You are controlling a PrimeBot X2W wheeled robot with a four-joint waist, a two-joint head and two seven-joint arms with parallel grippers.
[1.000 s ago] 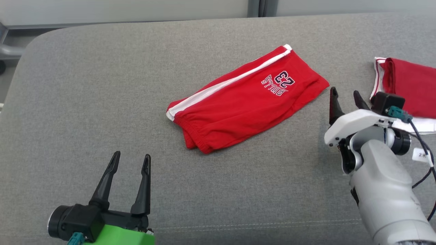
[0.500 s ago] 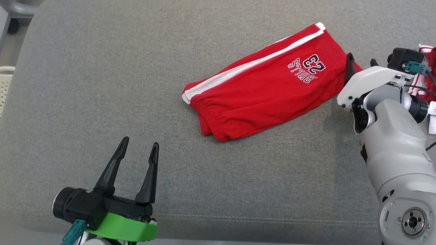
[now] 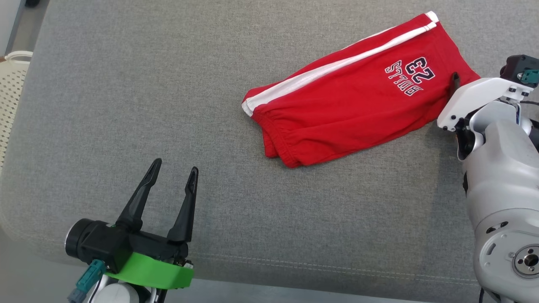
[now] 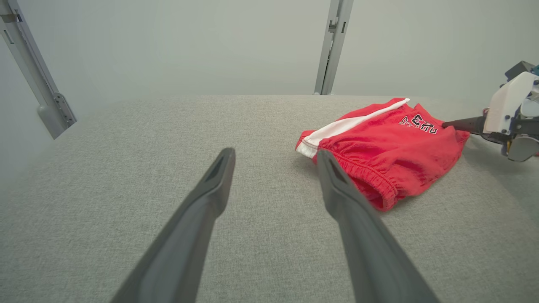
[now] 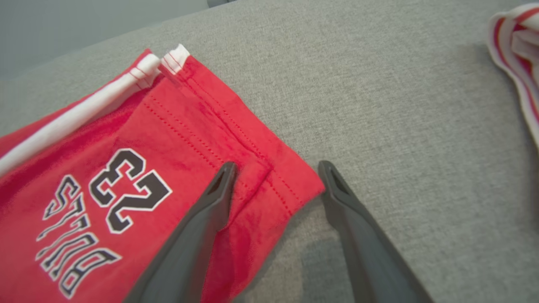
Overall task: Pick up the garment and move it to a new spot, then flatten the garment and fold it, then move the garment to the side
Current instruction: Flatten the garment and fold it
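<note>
The garment [image 3: 353, 88], red shorts with a white side stripe and a "23" print, lies folded in half on the grey cushioned surface [image 3: 126, 84]. My right gripper [image 5: 276, 167] is open at the garment's [image 5: 126, 168] right hem corner. Its left finger is over the red cloth and its right finger is over bare grey fabric just past the edge. One dark fingertip [image 3: 454, 79] pokes out beside the white wrist housing. My left gripper [image 3: 175, 166] stands open near the front left, well apart from the garment [image 4: 379, 143], with nothing between its fingers.
Another red and white garment [image 5: 513, 38] lies further right of my right gripper. A pale perforated basket [image 3: 10, 84] stands off the surface's left end. The surface's front edge [image 3: 294, 277] runs just below my left gripper. Metal posts [image 4: 332, 46] stand behind.
The head camera has shifted, so the whole picture slid. My right gripper has moved from beside the garment onto its right hem corner, still open. The left gripper has moved slightly.
</note>
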